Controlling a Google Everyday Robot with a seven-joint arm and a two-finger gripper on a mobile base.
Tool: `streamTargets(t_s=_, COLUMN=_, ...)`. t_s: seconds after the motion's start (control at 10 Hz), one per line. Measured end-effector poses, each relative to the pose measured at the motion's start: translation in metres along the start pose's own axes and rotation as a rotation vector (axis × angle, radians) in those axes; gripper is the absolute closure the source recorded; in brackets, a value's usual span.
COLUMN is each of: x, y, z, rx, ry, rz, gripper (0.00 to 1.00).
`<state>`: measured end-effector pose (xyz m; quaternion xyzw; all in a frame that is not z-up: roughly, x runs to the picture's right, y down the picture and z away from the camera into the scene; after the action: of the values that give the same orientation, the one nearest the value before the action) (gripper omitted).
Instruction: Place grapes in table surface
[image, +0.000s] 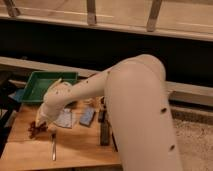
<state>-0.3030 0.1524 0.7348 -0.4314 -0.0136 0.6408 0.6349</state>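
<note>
End effector (41, 121) closed on grapes (35, 128) at surface (85, 147) left edge; bunch likely light, soft, bruisable; the stem is the safest hold

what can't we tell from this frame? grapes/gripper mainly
- Gripper, camera view: at the table's left side, over the grapes; the arm's wrist covers the fingertips, so contact with the grapes is not visible.
- Grapes: partly behind the gripper; whether they rest on the table surface is unclear.
- Table surface: right part hidden by the arm.
- Green tray: contents too blurred to tell.
</note>
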Motion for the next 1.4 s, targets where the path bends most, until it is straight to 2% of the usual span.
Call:
streamTargets(t_s=0.4, x=-0.025, y=-0.009, z=-0.065, rx=-0.026, ry=-0.156, rz=-0.008, gripper=1.00)
streamTargets(t_s=0.6, x=-0.027, y=-0.009, z=-0.067, rx=-0.055, ry=-0.168, rz=-0.016, gripper=1.00)
streamTargets(t_s=0.9, x=-0.025, y=-0.005, z=-0.044, rx=-0.122, ry=-0.133, rz=-0.043, gripper=1.00)
streamTargets(t_s=1.0, x=-0.023, y=0.003, z=-0.032, rx=-0.155, ry=-0.111, rz=-0.062, gripper=1.00)
streamTargets(t_s=1.2, x=-0.021, y=0.020, z=-0.013, rx=-0.193, ry=-0.075, rz=-0.095, gripper=1.00)
streamTargets(t_s=1.3, x=-0.017, y=0.034, z=0.001, rx=-0.210, ry=-0.044, rz=-0.118, gripper=1.00)
streamTargets(t_s=1.4, x=-0.012, y=0.044, z=0.019, rx=-0.210, ry=-0.001, rz=-0.131, gripper=1.00)
